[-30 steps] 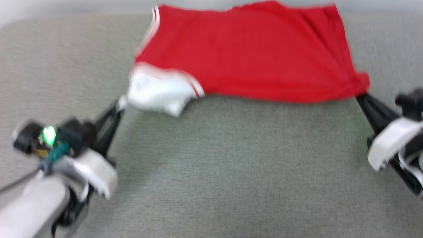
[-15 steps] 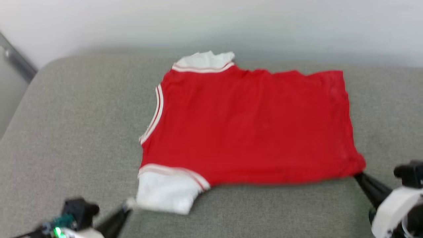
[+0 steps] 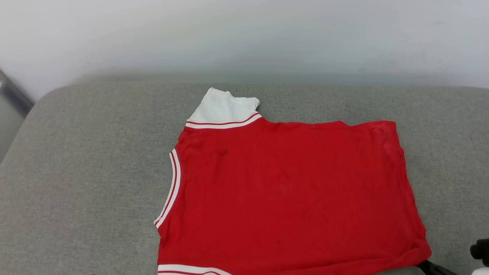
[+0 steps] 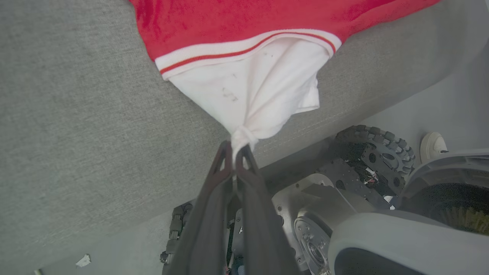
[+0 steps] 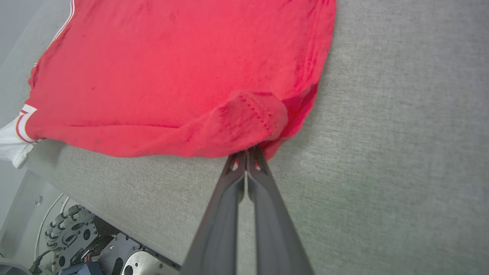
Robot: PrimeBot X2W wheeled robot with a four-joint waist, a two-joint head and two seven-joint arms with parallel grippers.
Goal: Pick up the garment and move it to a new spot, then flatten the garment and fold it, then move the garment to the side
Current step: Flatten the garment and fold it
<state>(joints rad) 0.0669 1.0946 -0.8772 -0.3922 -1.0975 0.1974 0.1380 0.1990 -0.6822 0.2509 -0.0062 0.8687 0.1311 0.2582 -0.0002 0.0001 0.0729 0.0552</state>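
- Here is the garment (image 3: pixel 290 194), a red jersey, spread out and mostly flat on top of the grey cushion (image 3: pixel 95 172). It lies around the cushion's middle and reaches down toward its front edge.
- The far white sleeve (image 3: pixel 223 109) points toward the cushion's back edge. It lies flat, with red-and-white striped trim where it meets the red body.
- The striped neckline (image 3: pixel 172 187) curves along the side of the jersey that faces the cushion's left end.
- Over to the left gripper (image 4: pixel 233 152): both fingers are pinched tight on the tip of the near white sleeve (image 4: pixel 259 88). The sleeve is pulled into a taut, bunched point right at the cushion's front edge.
- And the right gripper (image 5: pixel 246 154): its fingers are clamped together on the red hem corner (image 5: pixel 252 114). The cloth is puckered and folded over just above the fingertips, a little in from the cushion's front edge.
- Beside that pinched corner the jersey's near edge rides slightly up off the cushion, and the right wrist view shows a shadow under it.
- Below the cushion's front edge, the robot's base with its roller wheel (image 4: pixel 378 152) stands on pale floor (image 4: pixel 450 95).
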